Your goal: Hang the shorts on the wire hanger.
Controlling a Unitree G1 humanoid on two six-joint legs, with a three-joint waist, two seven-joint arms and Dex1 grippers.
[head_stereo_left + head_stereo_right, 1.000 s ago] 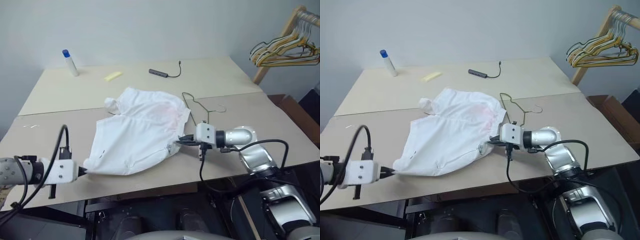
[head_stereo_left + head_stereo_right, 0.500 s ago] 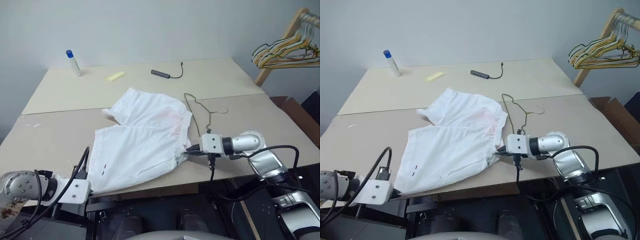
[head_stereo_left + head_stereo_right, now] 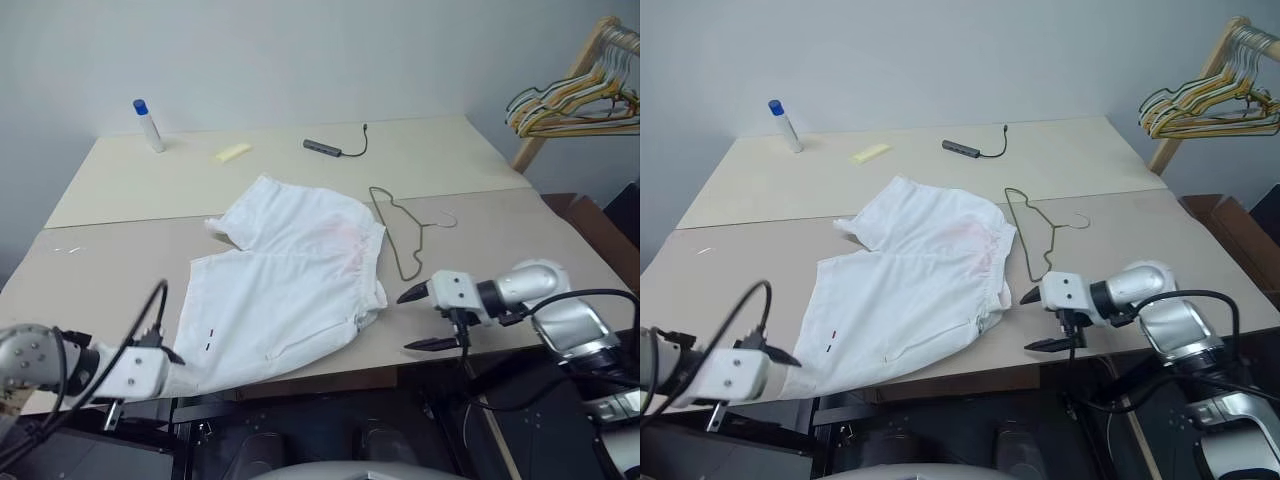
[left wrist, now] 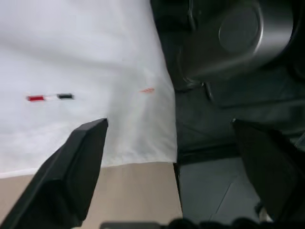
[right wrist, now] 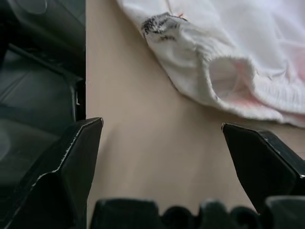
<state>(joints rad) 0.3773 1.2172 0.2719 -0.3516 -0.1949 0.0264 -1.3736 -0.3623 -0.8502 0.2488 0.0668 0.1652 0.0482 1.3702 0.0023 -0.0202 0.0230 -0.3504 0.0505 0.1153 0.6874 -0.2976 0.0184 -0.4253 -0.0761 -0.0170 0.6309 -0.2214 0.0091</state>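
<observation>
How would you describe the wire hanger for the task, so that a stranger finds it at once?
Look at the beige table, then at the white shorts spread in its middle. The wire hanger lies flat on the table just beside the shorts' waistband. It is single, thin and dark, unlike the bunched hangers on the wooden rack.

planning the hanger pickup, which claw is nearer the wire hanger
Right. The right claw hangs open just inside the table's front edge, a short way from the wire hanger. The left claw is across the shorts, at their near left corner.

The shorts [image 3: 290, 280] lie just beside the wire hanger [image 3: 405, 232]; their near hem overhangs the table [image 3: 520, 250] edge.
</observation>
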